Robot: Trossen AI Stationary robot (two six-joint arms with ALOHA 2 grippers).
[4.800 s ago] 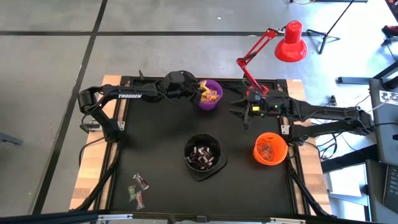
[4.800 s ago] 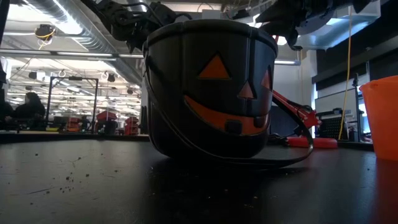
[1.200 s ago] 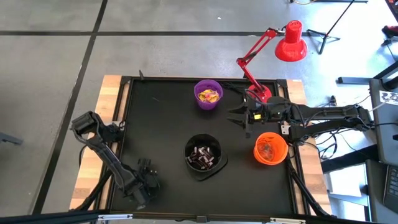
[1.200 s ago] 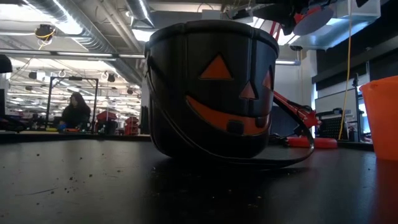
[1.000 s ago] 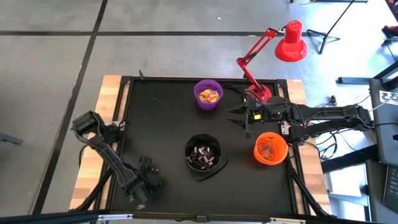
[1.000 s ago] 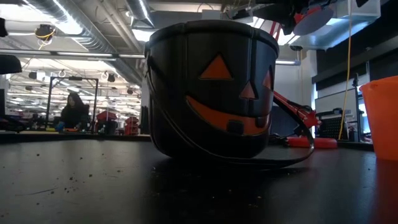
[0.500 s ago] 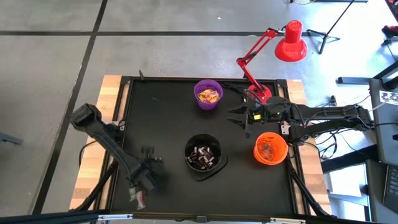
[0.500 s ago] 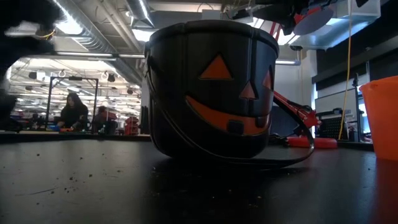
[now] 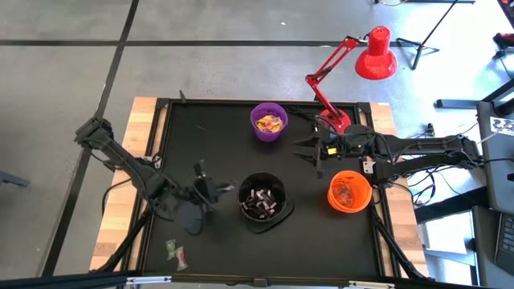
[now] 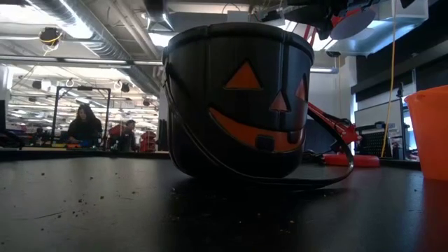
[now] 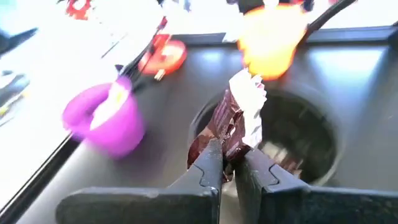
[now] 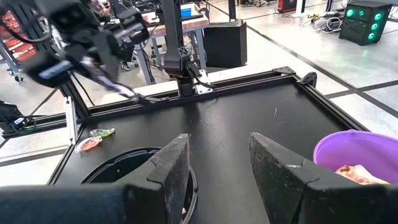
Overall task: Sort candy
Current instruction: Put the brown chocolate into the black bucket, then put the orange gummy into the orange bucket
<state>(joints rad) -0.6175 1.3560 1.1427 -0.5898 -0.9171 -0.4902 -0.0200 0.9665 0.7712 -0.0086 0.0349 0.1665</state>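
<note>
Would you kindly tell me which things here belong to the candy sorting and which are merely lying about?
Job:
- brown candy in the shut left gripper
- loose candy
- purple bowl
- black bowl
- orange bowl

Lying about:
- red lamp
- right gripper, waiting open

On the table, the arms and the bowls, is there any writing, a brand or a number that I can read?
None can be read.
Candy held in the left gripper: its brown wrapper is too blurred to read.
Black bowl: only an orange pumpkin face, no words.
Left arm: no lettering can be made out.

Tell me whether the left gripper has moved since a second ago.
Yes. The left gripper, shut on a brown candy, moved from the table's near-left corner toward the black bowl.
</note>
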